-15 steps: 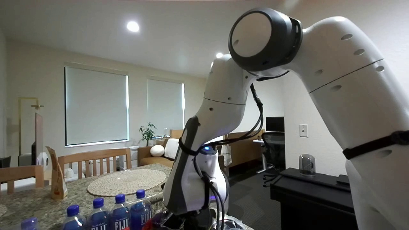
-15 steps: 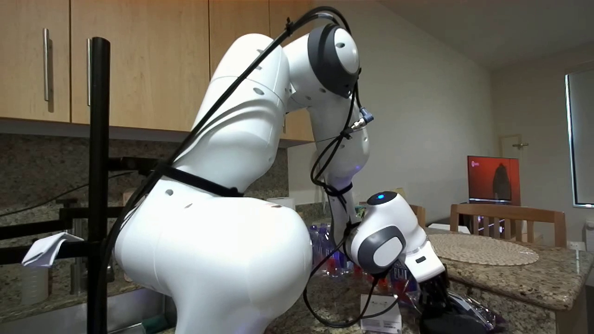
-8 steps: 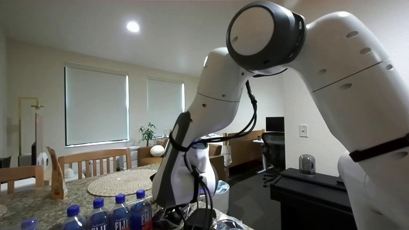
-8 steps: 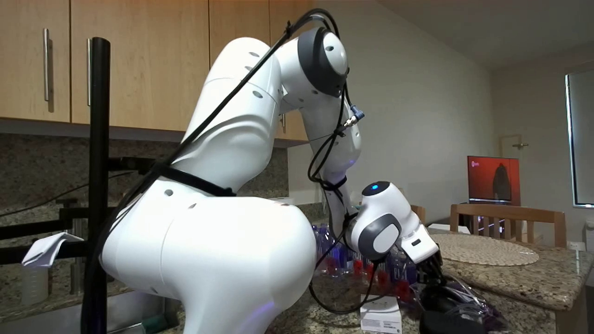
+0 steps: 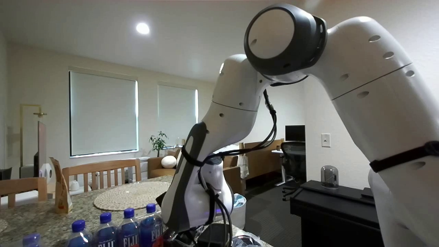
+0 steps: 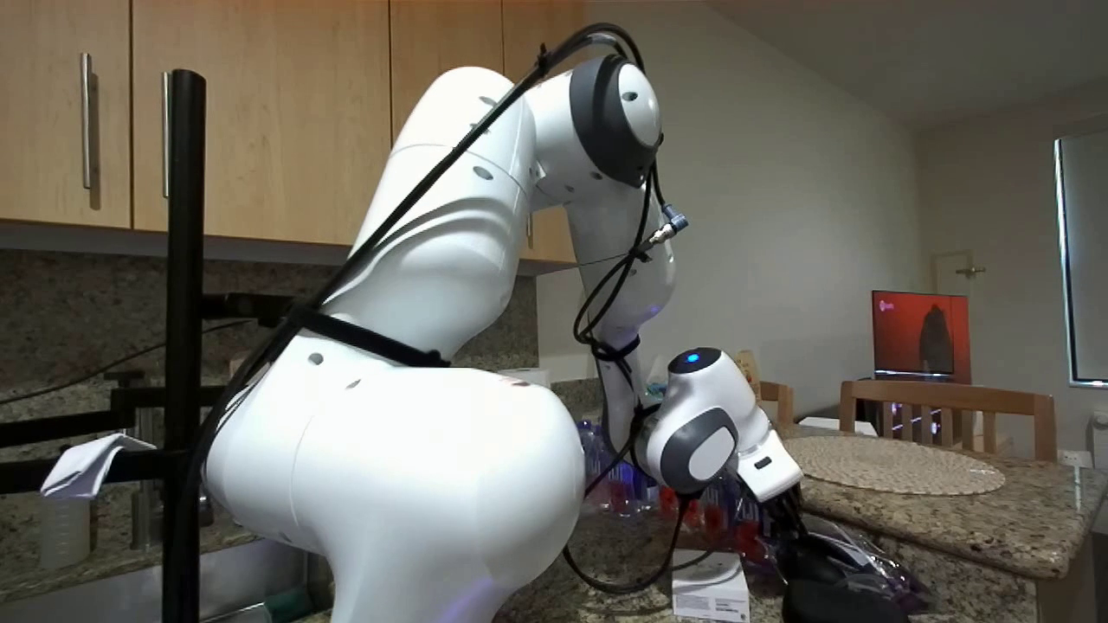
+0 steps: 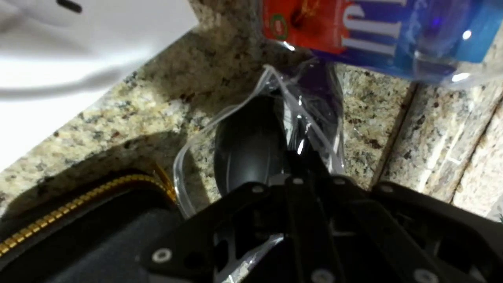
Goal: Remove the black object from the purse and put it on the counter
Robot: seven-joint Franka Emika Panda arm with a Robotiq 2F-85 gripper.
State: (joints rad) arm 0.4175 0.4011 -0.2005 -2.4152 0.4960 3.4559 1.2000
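Black, smooth, rounded object (image 7: 251, 149), mouse-like in outline, taken to be the task's thing. The gold zip (image 7: 74, 204) of a separate black case shows a little apart from it in the wrist view. Clear plastic (image 7: 310, 108) loops around it; whether the object rests in or on that or straight on the speckled counter cannot be told.

Jaws of the gripper (image 7: 304, 163): clenched together, nothing clearly between them. Too dark there to say if a fold of plastic is nipped, or if the gripper touches the object or sits just beside it. In an exterior view the arm (image 5: 236, 116) reaches down to the same cluster; water bottles (image 5: 129, 230) stand near.

Progress, judged from how things lie: whether the object is still inside the clear purse cannot be told; it is not in the grip. Left: grasping it, taking it out of the clear purse if it is still in there, putting it on the counter and letting go. Purse's inside not fully readable, so a second black item in there cannot be ruled out.
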